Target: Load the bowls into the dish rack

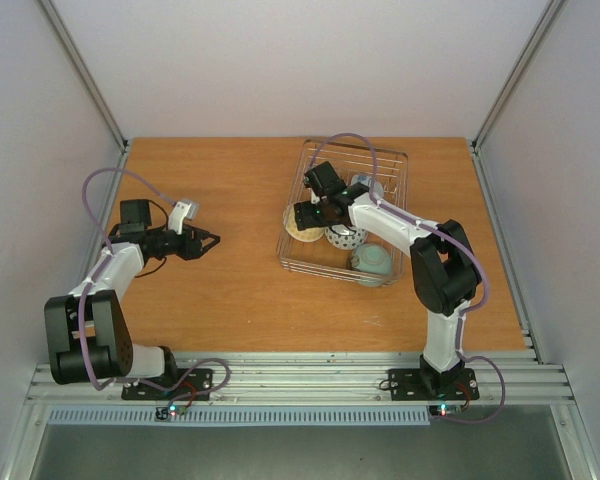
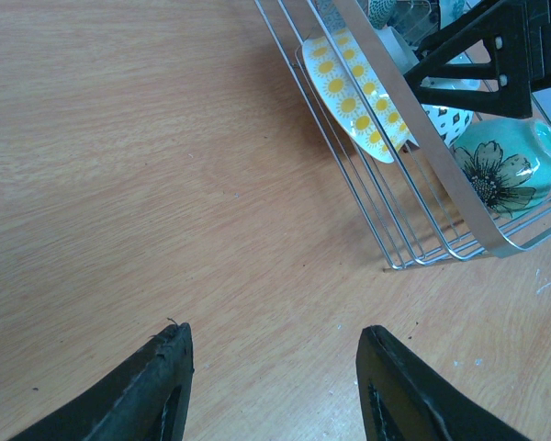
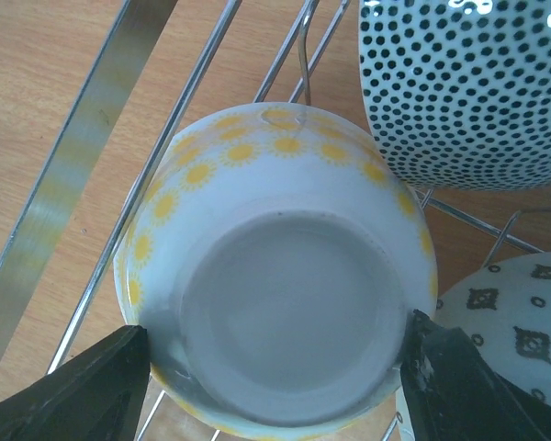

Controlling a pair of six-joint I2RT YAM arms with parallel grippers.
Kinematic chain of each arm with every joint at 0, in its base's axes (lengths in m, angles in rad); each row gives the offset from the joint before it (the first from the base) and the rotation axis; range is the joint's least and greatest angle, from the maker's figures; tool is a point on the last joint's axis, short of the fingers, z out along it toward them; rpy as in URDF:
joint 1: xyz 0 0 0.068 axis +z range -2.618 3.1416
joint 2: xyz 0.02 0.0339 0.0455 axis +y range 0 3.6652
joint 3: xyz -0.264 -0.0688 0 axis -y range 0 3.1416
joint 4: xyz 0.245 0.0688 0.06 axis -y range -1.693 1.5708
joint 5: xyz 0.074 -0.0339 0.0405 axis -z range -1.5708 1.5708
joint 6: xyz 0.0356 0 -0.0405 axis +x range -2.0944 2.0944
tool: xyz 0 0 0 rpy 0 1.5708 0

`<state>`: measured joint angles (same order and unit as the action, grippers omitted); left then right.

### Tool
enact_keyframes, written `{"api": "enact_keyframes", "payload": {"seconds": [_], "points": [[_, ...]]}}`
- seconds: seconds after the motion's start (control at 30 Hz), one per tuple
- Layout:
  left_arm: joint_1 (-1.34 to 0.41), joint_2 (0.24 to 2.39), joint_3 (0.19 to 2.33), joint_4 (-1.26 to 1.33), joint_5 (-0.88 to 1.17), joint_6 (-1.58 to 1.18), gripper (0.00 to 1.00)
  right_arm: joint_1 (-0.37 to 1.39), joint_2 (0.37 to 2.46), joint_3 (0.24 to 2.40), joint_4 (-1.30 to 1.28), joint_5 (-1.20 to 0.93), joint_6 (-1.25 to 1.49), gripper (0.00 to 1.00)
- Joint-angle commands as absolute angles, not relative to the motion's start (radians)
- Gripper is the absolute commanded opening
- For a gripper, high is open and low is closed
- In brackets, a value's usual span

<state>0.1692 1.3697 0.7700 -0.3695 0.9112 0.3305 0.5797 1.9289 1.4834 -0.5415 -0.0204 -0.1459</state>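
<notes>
The dish rack [image 1: 395, 155] stands at the back right of the table. My right gripper [image 1: 305, 215] reaches into its left end. In the right wrist view the gripper [image 3: 275, 367] has its fingers [image 3: 83, 386] against both sides of an upturned white bowl with yellow sunflowers [image 3: 285, 303], which leans on the rack wires. A dark-dotted bowl [image 3: 468, 92] and a diamond-patterned bowl [image 3: 514, 322] lie beside it. A pale green bowl [image 1: 372, 262] lies at the rack's near end. My left gripper [image 1: 215, 240] is open and empty over bare wood [image 2: 271, 344].
In the left wrist view the rack's wire side [image 2: 413, 119] shows at upper right, with the sunflower bowl [image 2: 354, 96], a teal flower bowl [image 2: 500, 165] and the right arm's black gripper [image 2: 477, 55] behind it. Grey walls enclose the table.
</notes>
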Motion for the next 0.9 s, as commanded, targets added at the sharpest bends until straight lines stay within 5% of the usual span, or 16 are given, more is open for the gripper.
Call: {"api": "enact_keyframes", "payload": {"seconds": [0.0,0.87], "points": [[0.176,1.369,0.772,-0.365,0.916,0.352,0.5,0.564,1.966,1.505,-0.547,0.031,-0.135,0.73],[0.176,1.377,0.769,-0.36,0.917,0.354,0.49,0.546,1.999,1.588,-0.569,0.047,-0.138,0.67]]}}
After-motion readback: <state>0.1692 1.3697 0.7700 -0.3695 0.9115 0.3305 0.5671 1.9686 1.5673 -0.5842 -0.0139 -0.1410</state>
